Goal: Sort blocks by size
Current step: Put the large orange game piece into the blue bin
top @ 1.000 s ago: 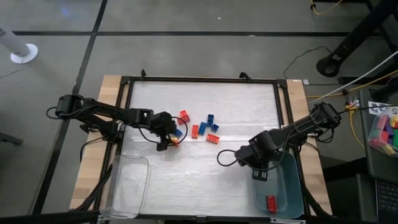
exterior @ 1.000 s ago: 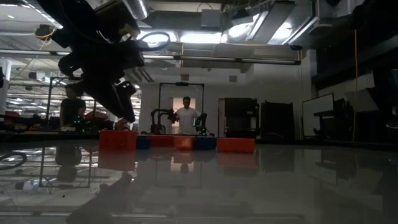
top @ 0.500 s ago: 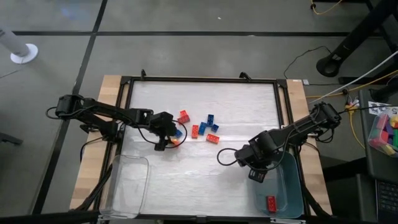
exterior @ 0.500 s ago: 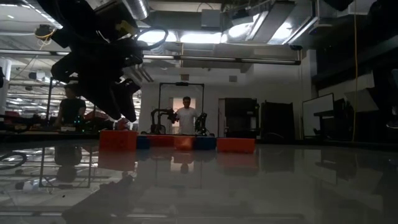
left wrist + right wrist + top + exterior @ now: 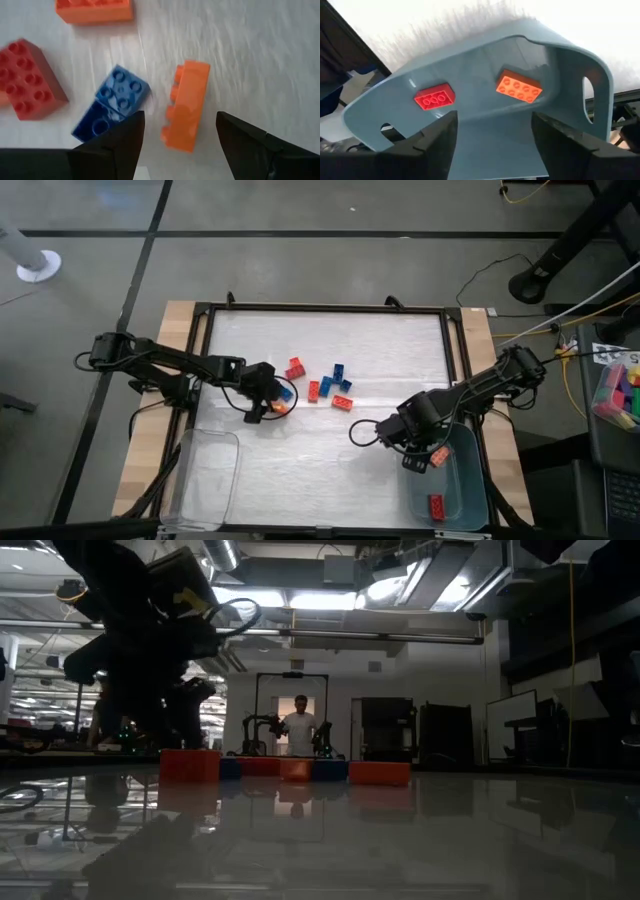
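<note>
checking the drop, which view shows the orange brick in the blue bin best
The right wrist view: the orange brick lies studs-up in the blue bin, beside a red brick. The high view shows it small beside the right gripper. Other views miss it.

My table glares white from above; the low view is dim, backlit by ceiling lights, my arm a silhouette.

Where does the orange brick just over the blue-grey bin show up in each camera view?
High view: orange brick toward the blue-grey bin's far end, beside the right gripper.
Low view: not visible.
Left wrist view: absent.
Right wrist view: orange brick beside the red brick.
Shared landmark: the bin.
</note>
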